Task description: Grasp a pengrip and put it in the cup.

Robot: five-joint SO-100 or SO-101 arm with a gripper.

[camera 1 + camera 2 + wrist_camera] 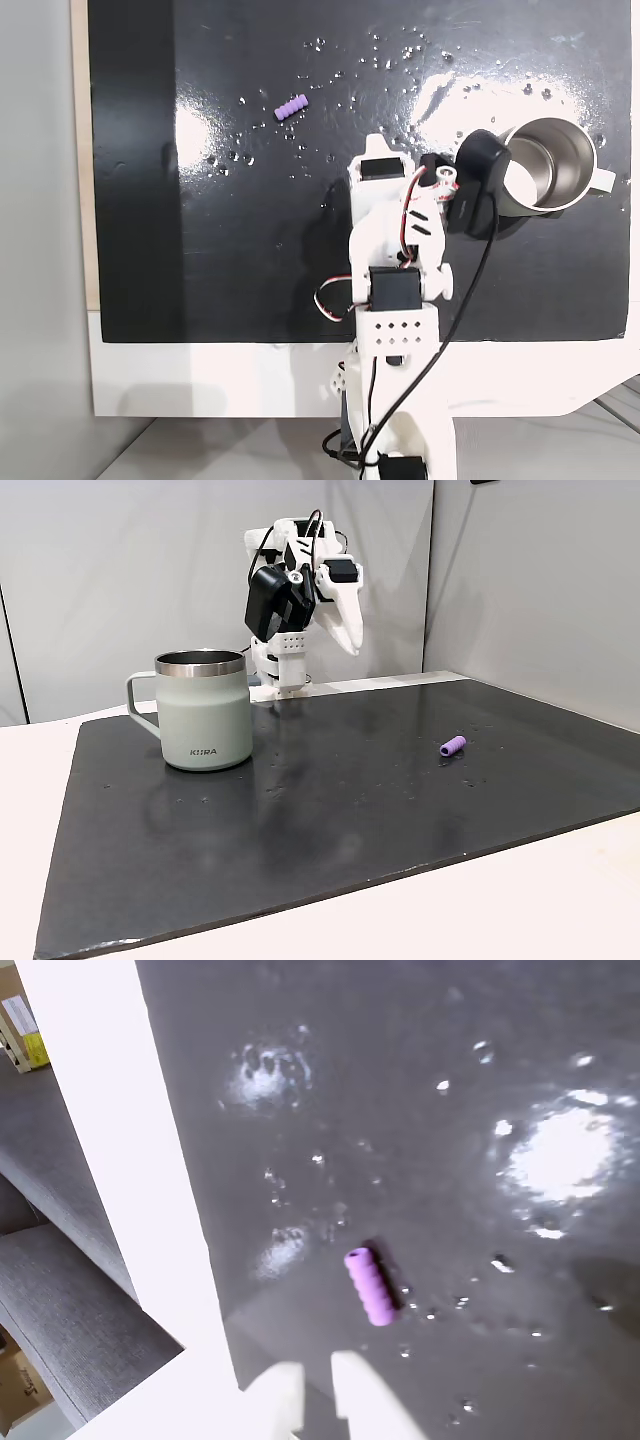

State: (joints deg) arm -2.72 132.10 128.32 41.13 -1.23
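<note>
A: What's near in the wrist view?
B: Claw (318,1392), at the bottom edge. Its white tips sit w/ just a thin gap, so nearly closed, holding nothing.
A: And past it?
B: The pengrip (371,1286), lying flat on the black mat (450,1080), a bit beyond the tips, not touching.
A: The cup?
B: In a fixed view the cup (203,710) stands upright on the mat's left. Pengrip (453,746) is well apart, on the right. Arm is up at the far side.
</note>
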